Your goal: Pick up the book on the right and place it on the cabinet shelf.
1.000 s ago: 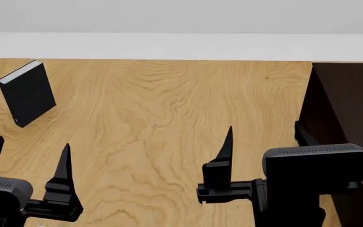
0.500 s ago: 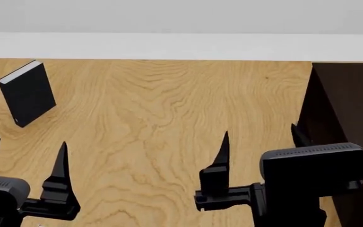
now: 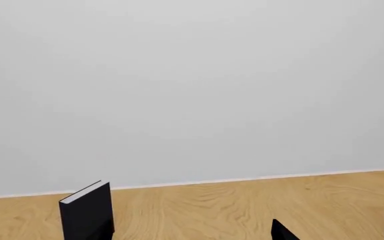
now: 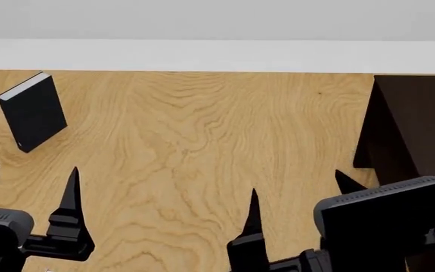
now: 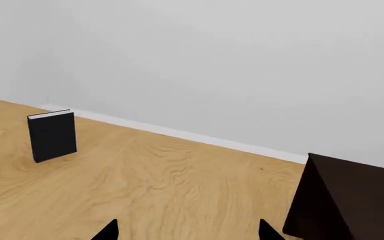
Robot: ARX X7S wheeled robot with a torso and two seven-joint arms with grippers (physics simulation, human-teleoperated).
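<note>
One black book, upright, white page edges.

Even, shadowless simulator light; sharp renders throughout.

Light falls flat and bright on the wooden floor and the pale wall, with no visible source, glare or cast shadow beside the black book. The dark cabinet reads nearly black, its detail lost. No blur or edge distortion in any view.
</note>
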